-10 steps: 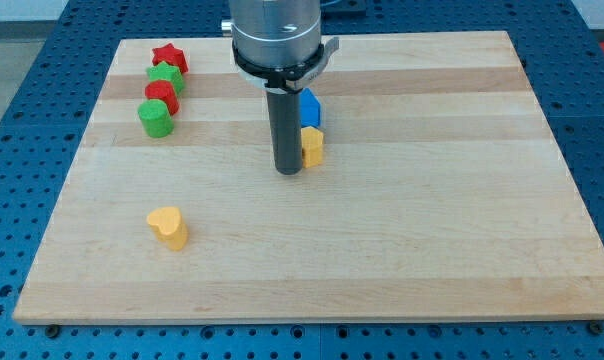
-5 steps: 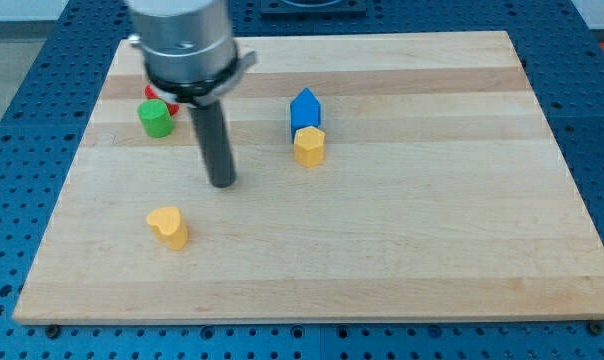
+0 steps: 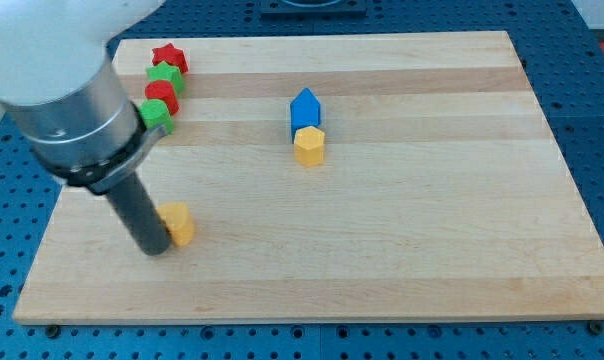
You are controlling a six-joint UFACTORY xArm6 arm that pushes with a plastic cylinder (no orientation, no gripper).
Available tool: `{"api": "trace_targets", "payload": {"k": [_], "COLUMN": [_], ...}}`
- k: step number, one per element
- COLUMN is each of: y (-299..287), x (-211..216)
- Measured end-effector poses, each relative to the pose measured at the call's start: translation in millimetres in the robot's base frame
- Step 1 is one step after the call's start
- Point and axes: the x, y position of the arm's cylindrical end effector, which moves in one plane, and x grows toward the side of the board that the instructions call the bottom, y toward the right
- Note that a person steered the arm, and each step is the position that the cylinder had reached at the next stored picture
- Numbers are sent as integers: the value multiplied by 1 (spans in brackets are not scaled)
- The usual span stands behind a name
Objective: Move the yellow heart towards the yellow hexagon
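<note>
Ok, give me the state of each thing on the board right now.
My tip: down on the board, at the yellow heart's left side.
Yellow heart: partly hidden by the rod, far from the hexagon.
Yellow hexagon: just below the blue block.
Red and green blocks: clustered at top left.

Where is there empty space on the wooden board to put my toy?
The wooden board is bare right of the yellow hexagon and blue block, and along the bottom. It's crowded top-left by the red star.
</note>
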Motion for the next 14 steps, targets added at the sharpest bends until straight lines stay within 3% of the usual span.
{"api": "trace_targets", "payload": {"k": [2,11,14], "y": [35,19,61], "x": [-27,-42,-51]}}
